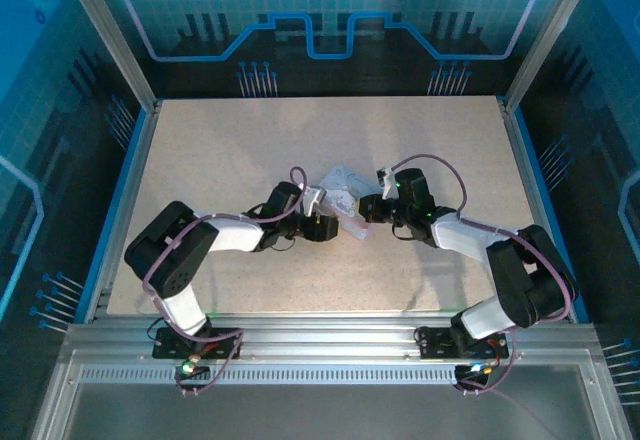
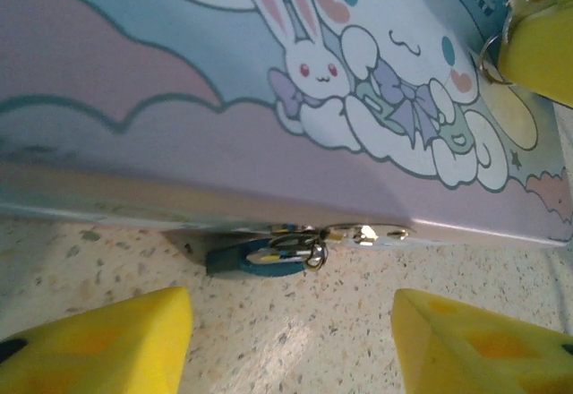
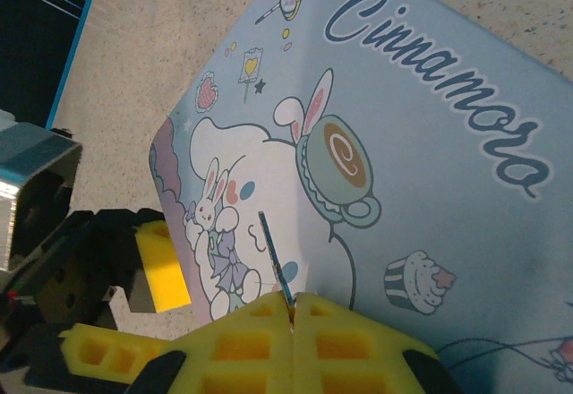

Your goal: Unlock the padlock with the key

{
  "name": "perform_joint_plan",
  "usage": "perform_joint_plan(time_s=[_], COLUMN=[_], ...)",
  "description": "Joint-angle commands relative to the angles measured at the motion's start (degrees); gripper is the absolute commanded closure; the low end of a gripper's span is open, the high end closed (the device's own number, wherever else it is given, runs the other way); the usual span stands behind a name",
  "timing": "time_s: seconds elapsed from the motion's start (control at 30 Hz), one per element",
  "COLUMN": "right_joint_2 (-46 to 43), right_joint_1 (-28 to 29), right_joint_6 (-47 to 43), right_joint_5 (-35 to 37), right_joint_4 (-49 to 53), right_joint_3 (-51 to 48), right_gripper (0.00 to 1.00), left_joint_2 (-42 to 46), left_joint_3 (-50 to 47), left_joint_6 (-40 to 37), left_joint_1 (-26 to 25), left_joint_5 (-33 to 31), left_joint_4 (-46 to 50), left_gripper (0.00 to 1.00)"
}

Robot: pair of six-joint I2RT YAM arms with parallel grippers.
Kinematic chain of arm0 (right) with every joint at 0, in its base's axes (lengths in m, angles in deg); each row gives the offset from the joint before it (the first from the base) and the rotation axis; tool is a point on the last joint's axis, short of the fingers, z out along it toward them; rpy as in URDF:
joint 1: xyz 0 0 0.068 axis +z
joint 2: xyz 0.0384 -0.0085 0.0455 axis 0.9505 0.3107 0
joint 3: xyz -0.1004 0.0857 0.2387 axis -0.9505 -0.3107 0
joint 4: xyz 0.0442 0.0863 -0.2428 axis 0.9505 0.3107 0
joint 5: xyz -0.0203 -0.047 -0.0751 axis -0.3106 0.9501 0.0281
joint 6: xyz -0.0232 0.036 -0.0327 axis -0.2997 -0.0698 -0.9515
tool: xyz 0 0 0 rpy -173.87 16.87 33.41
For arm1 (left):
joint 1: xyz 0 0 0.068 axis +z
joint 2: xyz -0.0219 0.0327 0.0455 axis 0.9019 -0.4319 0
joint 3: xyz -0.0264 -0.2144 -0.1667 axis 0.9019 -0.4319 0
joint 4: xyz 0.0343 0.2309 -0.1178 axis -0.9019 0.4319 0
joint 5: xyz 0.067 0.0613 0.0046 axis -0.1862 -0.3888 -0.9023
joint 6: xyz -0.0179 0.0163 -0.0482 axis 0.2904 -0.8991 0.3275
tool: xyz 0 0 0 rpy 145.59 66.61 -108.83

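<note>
The tiny teal-blue padlock (image 2: 255, 258) hangs at the metal hasp (image 2: 363, 233) on the front edge of the pale blue cartoon box (image 2: 179, 81), lying against the table. My left gripper (image 2: 291, 345) is open just in front of it, one yellow finger (image 2: 98, 345) on each side, with a gap of table between the fingers and the lock. My right gripper (image 3: 293, 309) is shut on the key (image 3: 271, 249), a thin dark sliver that sticks out over the box lid (image 3: 421, 134). In the top view the left gripper (image 1: 322, 223) and right gripper (image 1: 370, 210) meet at the box (image 1: 343, 192).
The box lies at the middle of the speckled table (image 1: 220, 150). A yellow finger of the right gripper with a small key ring (image 2: 491, 58) hovers over the lid's far corner. Aluminium frame posts and blue walls ring the table.
</note>
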Motion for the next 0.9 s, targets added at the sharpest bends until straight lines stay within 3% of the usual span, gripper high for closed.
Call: perform_joint_plan(time_s=[0.0, 0.47, 0.87], right_joint_2=[0.7, 0.1, 0.0], right_joint_1=[0.5, 0.7, 1.0], right_joint_6=[-1.3, -1.4, -1.2], right_joint_5=[1.6, 1.8, 1.6], right_joint_4=[3.7, 3.9, 3.5], right_joint_3=[0.3, 0.0, 0.0], right_gripper=[1.00, 1.00, 1.00], left_joint_2=[-2.0, -5.4, -6.2], left_joint_3=[1.3, 0.9, 0.5], left_joint_6=[-0.7, -0.2, 6.5], left_joint_1=[-0.8, -2.7, -3.7], left_joint_5=[-0.7, -2.1, -5.4], left_joint_4=[-4.1, -9.4, -13.3], left_gripper=[0.42, 0.54, 0.64])
